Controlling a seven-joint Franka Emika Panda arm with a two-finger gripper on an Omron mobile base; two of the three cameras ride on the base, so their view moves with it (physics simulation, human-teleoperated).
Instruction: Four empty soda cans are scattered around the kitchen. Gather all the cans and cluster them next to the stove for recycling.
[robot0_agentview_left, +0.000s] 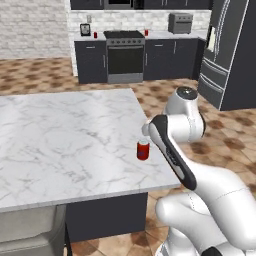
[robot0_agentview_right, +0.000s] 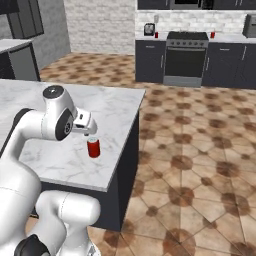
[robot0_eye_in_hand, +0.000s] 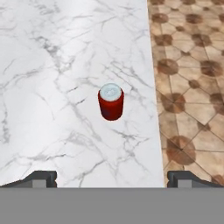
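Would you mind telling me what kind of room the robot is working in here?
A rendered home kitchen, it seems: a silver-grey stove sits between dark cabinets along the far wall, a tall refrigerator stands to the right, and a marble-topped island holds a red soda can.

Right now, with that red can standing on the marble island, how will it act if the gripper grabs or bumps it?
The soda can stands upright and narrow, so a sideways bump would probably tip it, and then it could roll. It is near the island's edge, so it might fall off. It is likely light and thin-walled, so it may dent if squeezed.
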